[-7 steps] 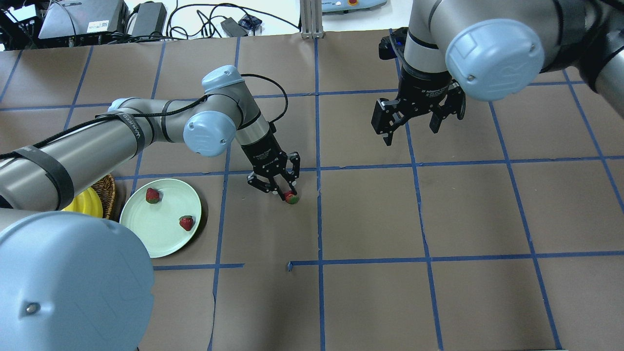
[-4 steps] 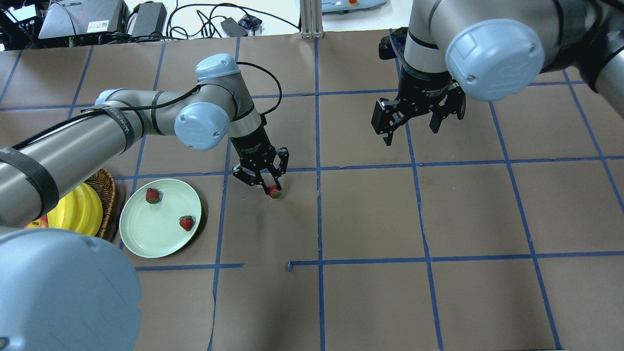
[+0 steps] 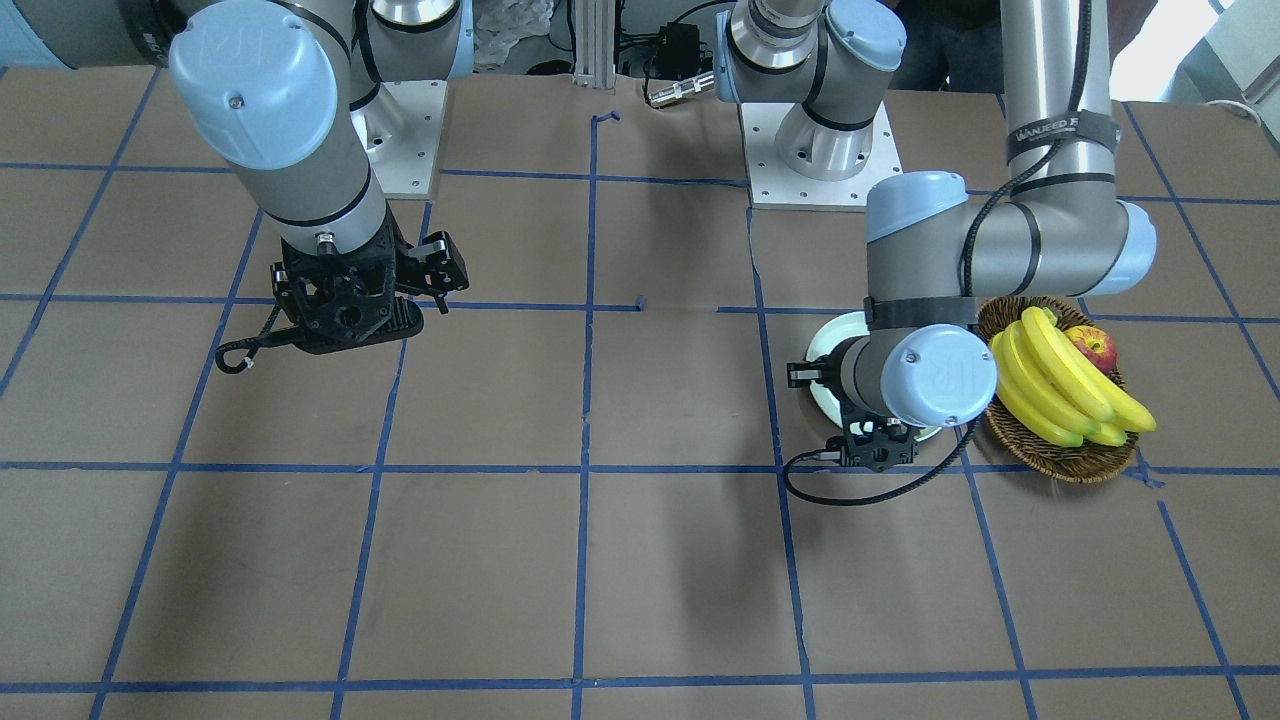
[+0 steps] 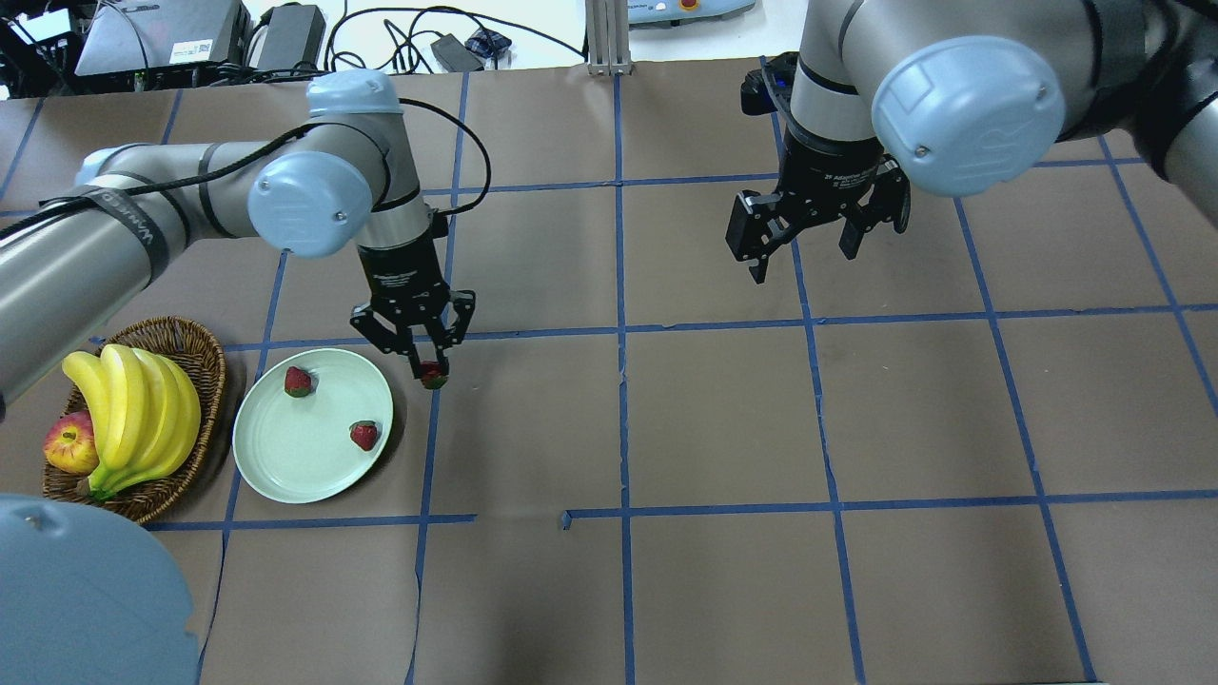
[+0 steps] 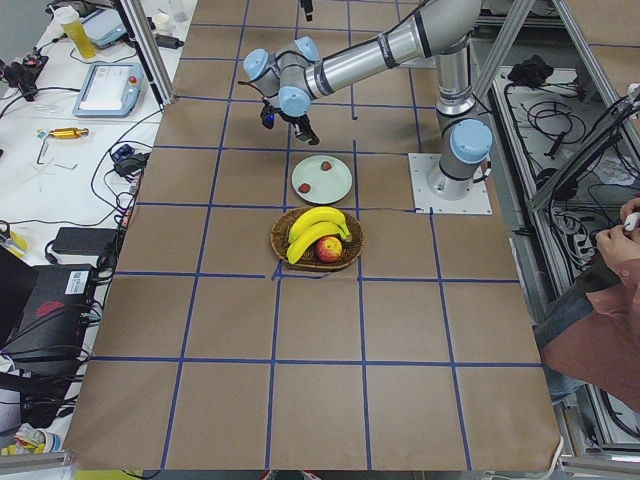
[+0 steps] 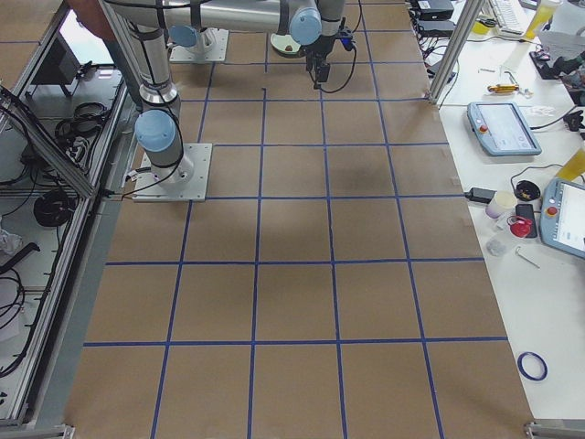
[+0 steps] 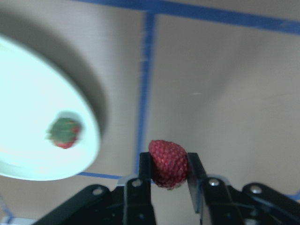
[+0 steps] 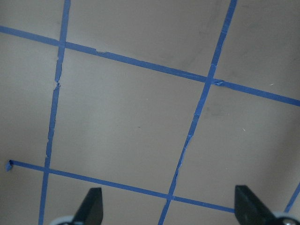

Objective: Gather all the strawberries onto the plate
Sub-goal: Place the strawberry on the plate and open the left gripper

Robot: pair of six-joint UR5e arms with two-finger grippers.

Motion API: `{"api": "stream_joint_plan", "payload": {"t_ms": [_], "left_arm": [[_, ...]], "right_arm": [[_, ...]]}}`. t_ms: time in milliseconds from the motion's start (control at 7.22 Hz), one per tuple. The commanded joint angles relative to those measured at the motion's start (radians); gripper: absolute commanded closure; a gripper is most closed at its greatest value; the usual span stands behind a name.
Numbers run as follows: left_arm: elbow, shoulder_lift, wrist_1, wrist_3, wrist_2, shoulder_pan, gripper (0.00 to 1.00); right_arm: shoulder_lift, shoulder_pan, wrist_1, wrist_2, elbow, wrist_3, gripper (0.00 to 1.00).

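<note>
My left gripper (image 4: 427,369) is shut on a strawberry (image 4: 434,377) and holds it above the table just right of the pale mint-green plate (image 4: 285,466). In the left wrist view the red berry (image 7: 168,162) sits pinched between the two fingers, with the plate's rim (image 7: 91,117) to its left. Two strawberries lie on the plate, one at the far side (image 4: 298,381) and one at the right side (image 4: 363,435). My right gripper (image 4: 807,249) is open and empty, high over the far right part of the table. In the front-facing view the left arm hides most of the plate (image 3: 822,345).
A brown wicker basket (image 4: 205,352) with bananas (image 4: 133,409) and a red-yellow apple (image 4: 68,445) stands just left of the plate. Blue tape lines grid the brown table. Cables and boxes lie past the far edge.
My left gripper has carried the strawberry leftwards, from the table's middle to just beside the plate's right rim. The right arm has not moved.
</note>
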Motion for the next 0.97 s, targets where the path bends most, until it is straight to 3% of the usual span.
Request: {"api": "stream_joint_plan", "payload": {"t_ms": [0, 139, 277, 416, 554, 831], "left_arm": [[-0.056, -0.018, 0.03, 0.11, 0.106, 0.073, 1.0], [-0.059, -0.026, 0.034, 0.174, 0.108, 0.084, 1.0], [-0.063, -0.031, 0.037, 0.174, 0.097, 0.091, 0.92], [-0.06, -0.028, 0.069, 0.177, 0.096, 0.091, 0.08], [-0.05, -0.02, 0.111, 0.177, 0.091, 0.091, 0.0], [0.004, 0.017, 0.122, 0.176, 0.089, 0.09, 0.0]], "right_arm": [[0.0, 0.003, 0.0, 0.0, 0.0, 0.0, 0.0], [0.002, 0.0, 0.0, 0.0, 0.0, 0.0, 0.0], [0.002, 0.0, 0.0, -0.003, 0.0, -0.009, 0.0], [0.002, 0.0, 0.0, 0.0, 0.0, -0.008, 0.0], [0.002, 0.0, 0.0, -0.003, 0.0, -0.014, 0.0], [0.002, -0.003, 0.002, -0.005, -0.005, -0.011, 0.0]]}}
